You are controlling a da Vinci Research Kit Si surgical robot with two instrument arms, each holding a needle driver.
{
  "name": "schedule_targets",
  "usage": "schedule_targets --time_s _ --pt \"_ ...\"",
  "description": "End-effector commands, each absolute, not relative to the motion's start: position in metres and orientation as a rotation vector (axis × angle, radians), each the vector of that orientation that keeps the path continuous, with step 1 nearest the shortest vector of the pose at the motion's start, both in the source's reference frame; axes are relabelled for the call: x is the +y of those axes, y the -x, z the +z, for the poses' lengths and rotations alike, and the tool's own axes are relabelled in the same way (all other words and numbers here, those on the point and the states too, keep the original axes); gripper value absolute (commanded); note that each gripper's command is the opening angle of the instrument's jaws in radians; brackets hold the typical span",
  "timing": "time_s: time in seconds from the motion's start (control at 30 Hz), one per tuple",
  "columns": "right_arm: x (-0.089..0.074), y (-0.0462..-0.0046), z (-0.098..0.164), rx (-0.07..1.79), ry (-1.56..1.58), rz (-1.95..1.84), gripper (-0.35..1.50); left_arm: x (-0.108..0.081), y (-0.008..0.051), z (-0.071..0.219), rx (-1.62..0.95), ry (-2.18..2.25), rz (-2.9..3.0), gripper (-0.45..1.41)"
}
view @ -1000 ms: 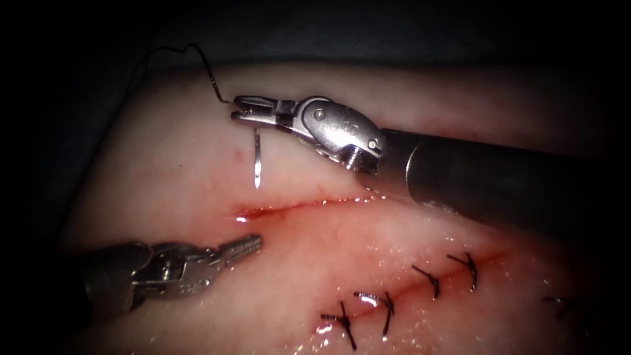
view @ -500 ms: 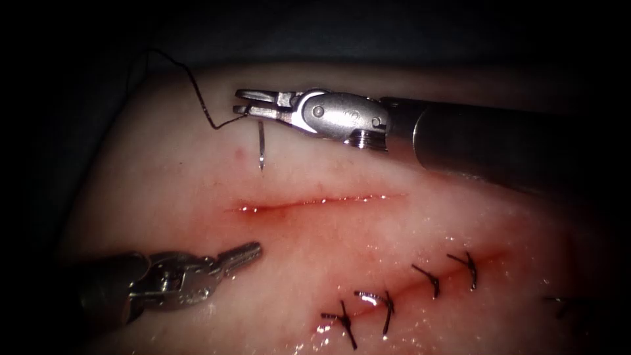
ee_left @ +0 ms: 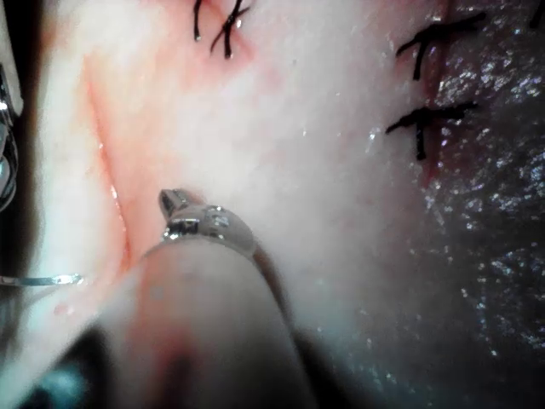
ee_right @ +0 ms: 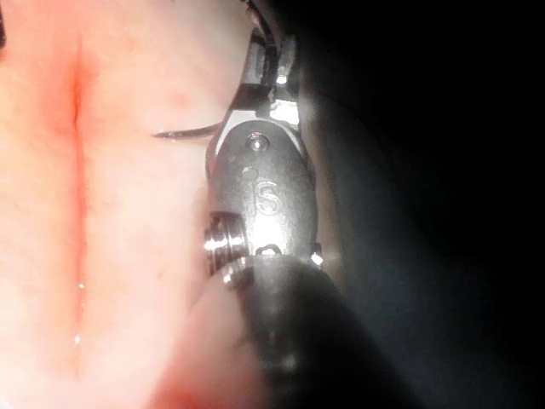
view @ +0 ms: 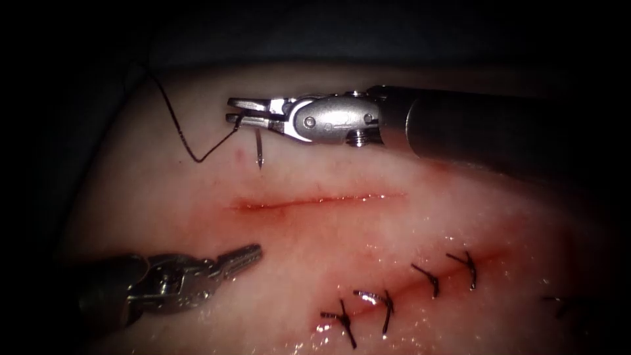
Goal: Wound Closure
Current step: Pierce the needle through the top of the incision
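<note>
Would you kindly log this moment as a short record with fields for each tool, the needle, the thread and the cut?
Right hand: shut on the curved steel needle near its thread end
Needle: off the tissue, tip pointing down toward the open red cut, above it in the endoscope view
Dark thread: trails from the needle's held end, looping left over the pale pork tissue
Left hand: shut, holding nothing, below the cut
Black stitches: on a second, closed cut

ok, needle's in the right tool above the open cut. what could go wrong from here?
1. The right tool grips the needle near its thread end, tip hanging free over the tissue; it could swivel in the jaws.
2. The thread loops slack to the left of the tip and might snag on it.
3. The left tool lies shut and empty below the open cut, not steadying the edge.
</note>
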State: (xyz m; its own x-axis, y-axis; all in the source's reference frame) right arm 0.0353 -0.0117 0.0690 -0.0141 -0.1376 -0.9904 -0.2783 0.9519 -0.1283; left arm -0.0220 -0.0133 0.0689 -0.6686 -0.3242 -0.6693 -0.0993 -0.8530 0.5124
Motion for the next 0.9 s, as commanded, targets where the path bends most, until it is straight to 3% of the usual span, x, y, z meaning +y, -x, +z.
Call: schedule_targets --time_s 0.03,0.9 --pt "-0.0109 -0.0363 0.0692 1.592 0.350 0.093 -0.35 -0.0129 0.0226 0.0691 -0.799 -1.213 -2.640 -0.45" --pt "-0.0206 -0.0340 0.0712 1.638 0.583 -0.255 -0.35 -0.0126 0.0196 0.0689 -0.793 -1.169 -2.666 -0.45"
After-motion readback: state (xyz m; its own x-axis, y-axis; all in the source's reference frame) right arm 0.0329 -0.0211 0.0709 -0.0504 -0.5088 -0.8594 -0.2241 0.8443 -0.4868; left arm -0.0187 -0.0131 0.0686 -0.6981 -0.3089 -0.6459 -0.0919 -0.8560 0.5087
